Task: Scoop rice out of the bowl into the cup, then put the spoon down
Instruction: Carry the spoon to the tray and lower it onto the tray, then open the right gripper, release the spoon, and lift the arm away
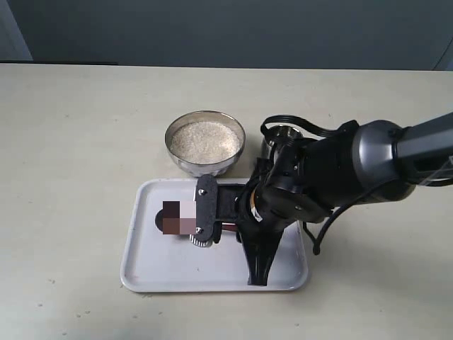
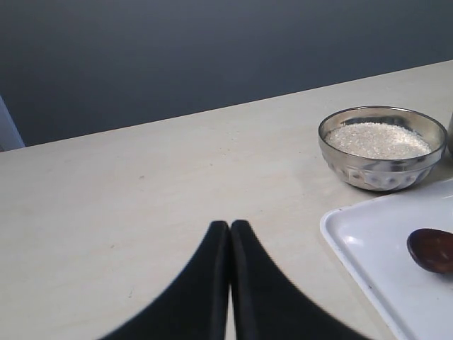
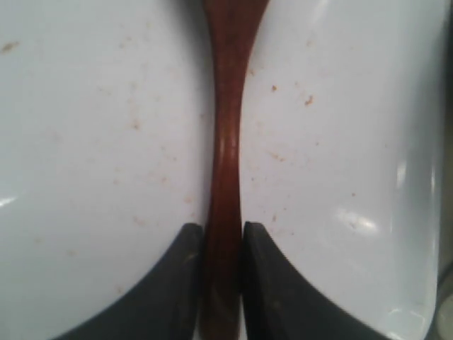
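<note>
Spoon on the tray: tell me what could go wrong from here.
1. The right gripper pinches the slim handle of the spoon; lifted, it could twist or slip.
2. The cup stands close beside that arm; a swing might topple it.
3. Rice sits high in the bowl; scooping may spill grains.

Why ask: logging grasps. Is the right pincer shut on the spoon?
Yes, the right pincer clamps the spoon handle from both sides.

The right arm (image 1: 368, 159) reaches in from the right edge and stretches leftward, bent low at the wrist. The right gripper (image 3: 223, 237) is clamped on the spoon (image 3: 225, 127) handle, a dark finger (image 3: 177, 283) against each side. The left gripper (image 2: 230, 228) points forward, fingertips pressed flat together.
</note>
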Motion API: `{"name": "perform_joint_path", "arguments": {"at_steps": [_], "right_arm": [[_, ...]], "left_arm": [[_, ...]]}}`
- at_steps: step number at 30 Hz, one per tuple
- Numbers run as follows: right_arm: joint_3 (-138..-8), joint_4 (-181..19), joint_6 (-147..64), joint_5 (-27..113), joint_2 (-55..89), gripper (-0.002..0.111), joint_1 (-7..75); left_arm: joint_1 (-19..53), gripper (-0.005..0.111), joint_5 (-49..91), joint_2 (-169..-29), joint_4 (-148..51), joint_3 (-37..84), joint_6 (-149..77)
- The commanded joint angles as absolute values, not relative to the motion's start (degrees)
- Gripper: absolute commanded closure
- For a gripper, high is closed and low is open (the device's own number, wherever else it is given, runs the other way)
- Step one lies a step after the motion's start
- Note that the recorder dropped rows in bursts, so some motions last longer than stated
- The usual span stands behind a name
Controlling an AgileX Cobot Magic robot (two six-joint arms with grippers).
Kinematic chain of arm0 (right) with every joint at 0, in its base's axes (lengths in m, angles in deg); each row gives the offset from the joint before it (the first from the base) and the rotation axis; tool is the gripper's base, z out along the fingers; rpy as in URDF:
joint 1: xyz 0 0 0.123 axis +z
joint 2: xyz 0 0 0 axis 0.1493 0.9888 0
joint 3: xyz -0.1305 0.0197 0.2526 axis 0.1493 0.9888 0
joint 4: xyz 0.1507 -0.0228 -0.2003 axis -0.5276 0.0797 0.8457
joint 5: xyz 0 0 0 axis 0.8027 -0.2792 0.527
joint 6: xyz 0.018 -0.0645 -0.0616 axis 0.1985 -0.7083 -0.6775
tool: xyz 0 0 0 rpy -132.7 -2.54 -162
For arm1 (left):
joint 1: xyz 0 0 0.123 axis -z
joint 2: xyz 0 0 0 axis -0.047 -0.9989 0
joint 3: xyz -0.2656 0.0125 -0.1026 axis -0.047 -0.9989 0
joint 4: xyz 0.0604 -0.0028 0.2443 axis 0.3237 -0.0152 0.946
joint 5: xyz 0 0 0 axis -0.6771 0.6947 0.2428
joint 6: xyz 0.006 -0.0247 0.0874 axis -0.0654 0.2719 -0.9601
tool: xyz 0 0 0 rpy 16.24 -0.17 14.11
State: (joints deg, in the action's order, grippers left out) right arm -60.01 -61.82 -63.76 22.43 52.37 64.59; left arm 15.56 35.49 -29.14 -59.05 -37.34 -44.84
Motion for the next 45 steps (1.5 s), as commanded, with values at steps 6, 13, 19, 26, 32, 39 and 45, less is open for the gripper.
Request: {"name": "perform_joint_path", "arguments": {"at_steps": [6,13,19,26,32,39,45], "right_arm": [[-59.9,-63.8,-62.9,22.6,52.6,0.109,64.7],[-59.9,-63.8,-62.9,22.2,52.6,0.109,64.7],[-59.9,-64.7,-62.7,22.0,52.5,0.109,64.7],[-59.9,-65.1,-62.7,22.0,52.3,0.103,64.7],[-59.9,-65.1,-61.9,22.0,52.3,0.061,64.7],[-59.9,-64.9,-58.5,20.5,50.6,0.046,64.7],[-59.9,-64.9,-58.5,15.2,41.8,0.070,64.7]], "left_arm": [[15.8,0.106,34.8,-28.9,-59.0,-37.2,-44.7],[15.8,0.106,34.8,-28.9,-59.0,-37.2,-44.7],[15.8,0.106,34.8,-28.9,-59.0,-37.2,-44.7],[15.8,0.106,34.8,-28.9,-59.0,-37.2,-44.7],[15.8,0.106,34.8,-28.9,-59.0,-37.2,-44.7],[15.8,0.106,34.8,-28.9,-59.0,-37.2,-44.7],[15.8,0.106,34.8,-28.9,-59.0,-37.2,-44.7]]}}
